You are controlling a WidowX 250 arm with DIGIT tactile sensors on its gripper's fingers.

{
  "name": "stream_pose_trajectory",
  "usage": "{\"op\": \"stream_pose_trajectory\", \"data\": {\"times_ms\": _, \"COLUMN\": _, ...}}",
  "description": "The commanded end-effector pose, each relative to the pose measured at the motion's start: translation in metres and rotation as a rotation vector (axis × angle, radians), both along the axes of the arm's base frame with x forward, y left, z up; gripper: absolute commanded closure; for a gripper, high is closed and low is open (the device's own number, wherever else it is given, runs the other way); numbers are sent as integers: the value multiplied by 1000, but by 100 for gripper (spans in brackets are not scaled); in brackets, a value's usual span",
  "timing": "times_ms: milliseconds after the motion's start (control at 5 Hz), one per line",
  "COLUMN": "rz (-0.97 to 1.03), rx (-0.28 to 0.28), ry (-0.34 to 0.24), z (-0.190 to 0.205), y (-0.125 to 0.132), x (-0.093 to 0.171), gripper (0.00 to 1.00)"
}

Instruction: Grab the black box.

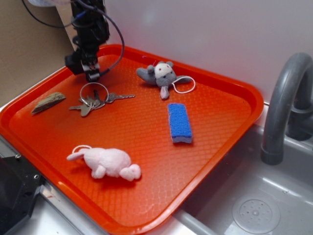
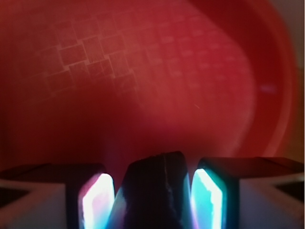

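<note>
In the wrist view the black box [image 2: 153,191] stands between my two fingers, its dark rounded top filling almost the whole gap. The gripper [image 2: 152,200] is shut on it, with the lit pads [image 2: 97,200] close against both its sides. In the exterior view the gripper [image 1: 92,73] hangs low over the back left of the orange tray [image 1: 234,105]. A dark block, the black box [image 1: 73,62], shows at its left side. Whether the box rests on the tray or is held just above it, I cannot tell.
A key ring with keys [image 1: 94,100] lies just in front of the gripper. A grey-brown scrap [image 1: 48,102] lies left of the keys. A grey plush mouse [image 1: 161,76], a blue sponge [image 1: 179,122] and a pink plush [image 1: 110,163] lie elsewhere on the tray. A sink with a grey faucet [image 1: 283,107] is to the right.
</note>
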State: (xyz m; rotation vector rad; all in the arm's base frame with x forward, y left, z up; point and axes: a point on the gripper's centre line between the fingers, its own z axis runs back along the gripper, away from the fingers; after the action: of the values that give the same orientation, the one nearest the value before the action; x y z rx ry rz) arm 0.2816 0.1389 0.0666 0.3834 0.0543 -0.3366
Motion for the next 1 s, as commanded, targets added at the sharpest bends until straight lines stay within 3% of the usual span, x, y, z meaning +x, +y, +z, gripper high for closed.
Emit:
{"op": "stream_pose_trajectory", "data": {"times_ms": 0, "rz": 127, "rx": -9, "ry": -168, "z": 96, "y": -68, "x": 17, "gripper": 100}}
{"op": "stream_pose_trajectory", "data": {"times_ms": 400, "rz": 288, "rx": -156, "ry": -181, "z": 163, "y": -145, "x": -8, "gripper": 100}}
{"op": "stream_pose_trajectory", "data": {"times_ms": 800, "rz": 292, "rx": -254, "ry": -251, "z": 222, "y": -142, "x": -51, "gripper": 100}}
